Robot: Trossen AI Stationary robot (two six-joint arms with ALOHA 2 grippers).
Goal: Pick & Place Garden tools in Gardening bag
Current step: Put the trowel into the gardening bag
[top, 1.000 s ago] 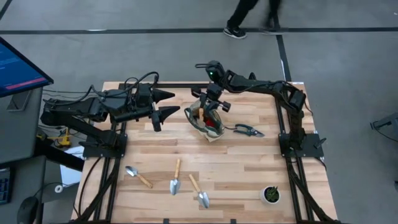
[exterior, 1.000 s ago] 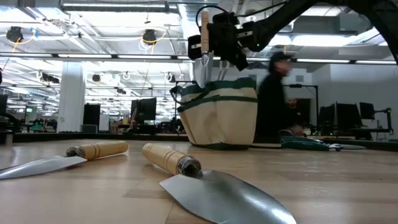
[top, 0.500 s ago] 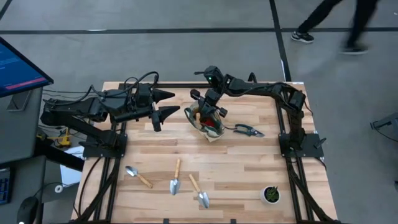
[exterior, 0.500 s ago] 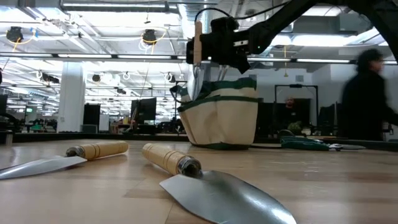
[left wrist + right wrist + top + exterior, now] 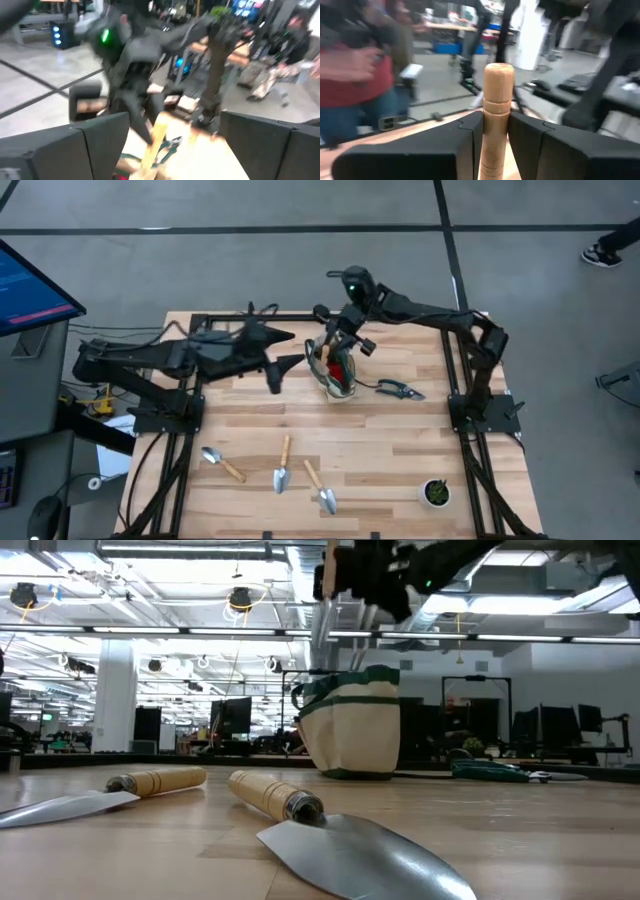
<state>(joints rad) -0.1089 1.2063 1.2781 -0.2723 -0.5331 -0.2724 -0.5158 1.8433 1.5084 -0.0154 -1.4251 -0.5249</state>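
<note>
The beige gardening bag [image 5: 338,378] with green trim stands upright on the table's far middle and also shows in the low view [image 5: 352,730]. A red item [image 5: 341,368] lies inside it. My right gripper [image 5: 338,332] is above the bag, shut on a wooden-handled garden tool [image 5: 322,620]. The tool's silver head points down at the bag's open top. My left gripper [image 5: 292,348] is open and empty, just left of the bag. The dark-handled shears [image 5: 400,390] lie flat to the right of the bag. Three trowels [image 5: 283,467] lie flat near the front edge. My right gripper pinches the tool's wooden handle [image 5: 496,120] between its two fingers, a little below the handle's free end [image 5: 498,70]. The fingers lie across the handle. The tool hangs upright, handle up and metal head [image 5: 320,640] down, its lower end at the bag's mouth.
A small white pot with a green plant [image 5: 436,492] stands at the front right corner. Two of the trowels [image 5: 290,805] lie close before the low camera. Bare wood lies between the bag and the trowels.
My right gripper has risen with the tool, drawing its head higher above the bag. The bag has turned about and shifted a little on the table. My left gripper has moved toward the table's right edge, close to the bag, and stays open.
</note>
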